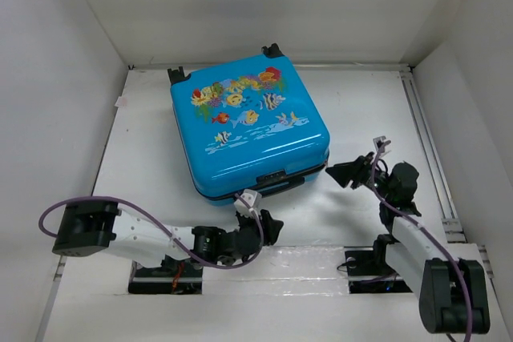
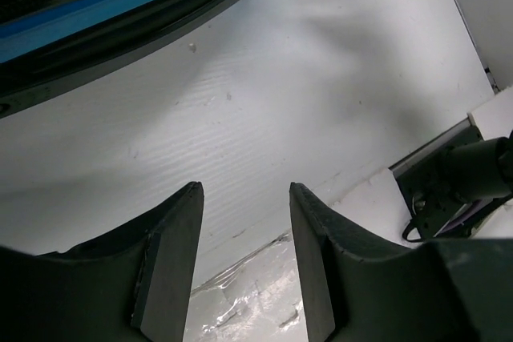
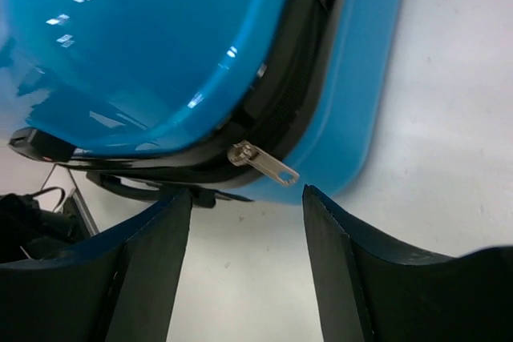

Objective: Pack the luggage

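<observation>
Right wrist view puts the zipper pull (image 3: 264,164) of the luggage (image 3: 160,54) at twelve o'clock, just beyond the right jaws, which stand wide apart and hold nothing. Zipping shut seems the step in hand; next, advance and pinch that pull. Left jaws gape partway, empty, with the luggage at eleven o'clock, flat on the surface (image 2: 321,102).

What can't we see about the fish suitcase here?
Inside the luggage: hidden by its blue shell, in every view.
How far it is zipped: the right wrist view shows only the zipper pull; the edges cut off the rest.
Left wrist view: the fish pictures are cut off by the top edge.
</observation>
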{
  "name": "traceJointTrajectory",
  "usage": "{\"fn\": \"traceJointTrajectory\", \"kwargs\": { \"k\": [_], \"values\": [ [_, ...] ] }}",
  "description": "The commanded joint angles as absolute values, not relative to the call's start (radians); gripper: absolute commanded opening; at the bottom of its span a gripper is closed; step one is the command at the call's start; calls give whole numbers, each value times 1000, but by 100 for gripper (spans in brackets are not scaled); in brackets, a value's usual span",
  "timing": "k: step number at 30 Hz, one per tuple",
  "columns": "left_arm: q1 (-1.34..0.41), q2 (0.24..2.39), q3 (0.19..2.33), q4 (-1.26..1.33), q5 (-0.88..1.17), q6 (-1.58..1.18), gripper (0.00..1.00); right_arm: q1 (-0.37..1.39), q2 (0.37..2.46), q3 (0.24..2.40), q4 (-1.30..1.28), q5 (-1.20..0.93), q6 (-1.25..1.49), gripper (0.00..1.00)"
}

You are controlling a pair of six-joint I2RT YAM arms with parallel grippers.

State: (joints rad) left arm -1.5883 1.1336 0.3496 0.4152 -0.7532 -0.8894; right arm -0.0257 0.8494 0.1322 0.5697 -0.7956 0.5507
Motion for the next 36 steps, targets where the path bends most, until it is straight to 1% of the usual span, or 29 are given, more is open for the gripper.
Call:
{"fn": "traceJointTrajectory", "kwargs": {
  "k": [1, 4, 7, 10, 11, 15, 20, 21, 25, 27, 28, 31, 32, 34, 35, 36],
  "values": [
    [-1589, 1126, 339, 462, -813, -956, 43, -32, 911, 112, 876, -873, 571, 64],
    [-1589, 1155, 353, 439, -834, -965, 43, -32, 963, 141, 925, -910, 571, 64],
    [-1579, 1181, 382, 414, -834, -965, 42, -32, 1043, 150, 1001, -933, 571, 58],
    [-1566, 1203, 419, 393, -825, -965, 42, -32, 1115, 150, 1069, -934, 574, 57],
    [-1566, 1203, 419, 393, -836, -965, 41, -32, 1150, 150, 1084, -934, 574, 57],
    [-1546, 1212, 428, 414, -847, -954, 41, -32, 1238, 159, 1198, -968, 597, 63],
    [-1546, 1212, 449, 414, -879, -928, 41, -32, 1316, 179, 1295, -1002, 617, 63],
    [-1546, 1212, 449, 405, -879, -928, 41, -23, 1328, 179, 1313, -1002, 617, 58],
    [-1500, 1262, 494, 361, -854, -949, 39, -23, 1390, 167, 1429, -1035, 690, 41],
    [-1491, 1299, 540, 330, -889, -959, 38, -23, 1414, 155, 1451, -1035, 703, 40],
    [-1491, 1308, 555, 302, -903, -959, 38, -23, 1414, 146, 1451, -1035, 712, 36],
    [-1491, 1328, 604, 269, -948, -968, 38, -2, 1424, 137, 1451, -1026, 712, 28],
    [-1491, 1339, 604, 268, -948, -968, 38, 8, 1424, 126, 1451, -1017, 712, 20],
    [-1467, 1348, 629, 268, -950, -959, 38, 8, 1414, 117, 1437, -1017, 712, 16],
    [-1454, 1357, 629, 268, -940, -945, 38, 18, 1399, 117, 1425, -1017, 712, 9],
    [-1442, 1358, 643, 279, -928, -945, 38, 18, 1375, 107, 1413, -1017, 712, 8]
  ]
}}
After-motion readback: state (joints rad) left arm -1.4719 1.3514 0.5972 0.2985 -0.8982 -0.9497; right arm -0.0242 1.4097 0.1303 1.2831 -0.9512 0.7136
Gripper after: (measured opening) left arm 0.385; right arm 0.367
